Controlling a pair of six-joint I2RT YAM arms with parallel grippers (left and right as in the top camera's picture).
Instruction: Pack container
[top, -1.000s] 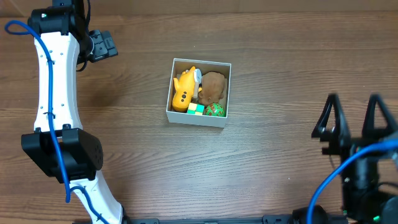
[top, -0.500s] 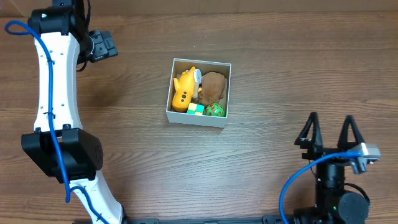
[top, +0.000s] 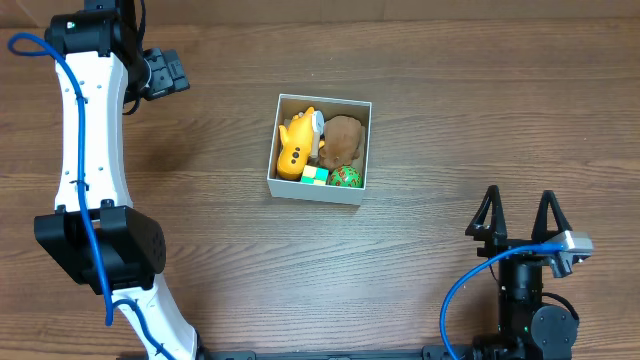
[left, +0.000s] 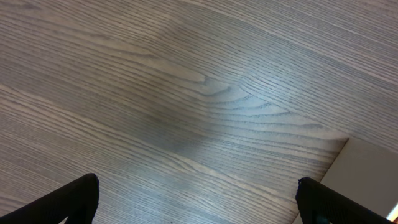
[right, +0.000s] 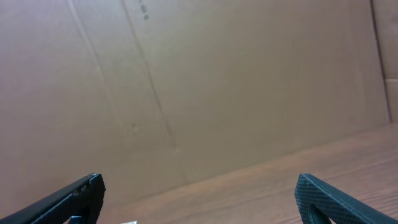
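Retreating over the last second, the right hand (top: 519, 200) is now sitting closer to the near edge of the brown wood-grain counter (top: 430, 100) and further in from its right edge, while everything else is staying put. Its two black fingers are spreading as wide as they go and are gripping nothing; its own camera is looking out level, away from the work. The left hand (top: 165, 72) is hanging near the far left corner, fingers likewise fully apart and empty.

Well apart from both, the square, shallow, white-walled cardboard container (top: 316, 190) is resting around the middle of the counter. Inside, a yellow plastic toy (top: 294, 147) is lying along the left wall, a rounded brown soft lump (top: 343, 133) is filling the far right corner, and a small green-and-white cube (top: 315, 175) and a green patterned ball (top: 347, 177) are sitting side by side against the near wall.

No loose toy is showing on the counter, so the packing is looking finished and the step in hand is probably the withdrawal. Doing it well is meaning keeping both hands high and clear of those thin walls, so the box is not getting nudged.
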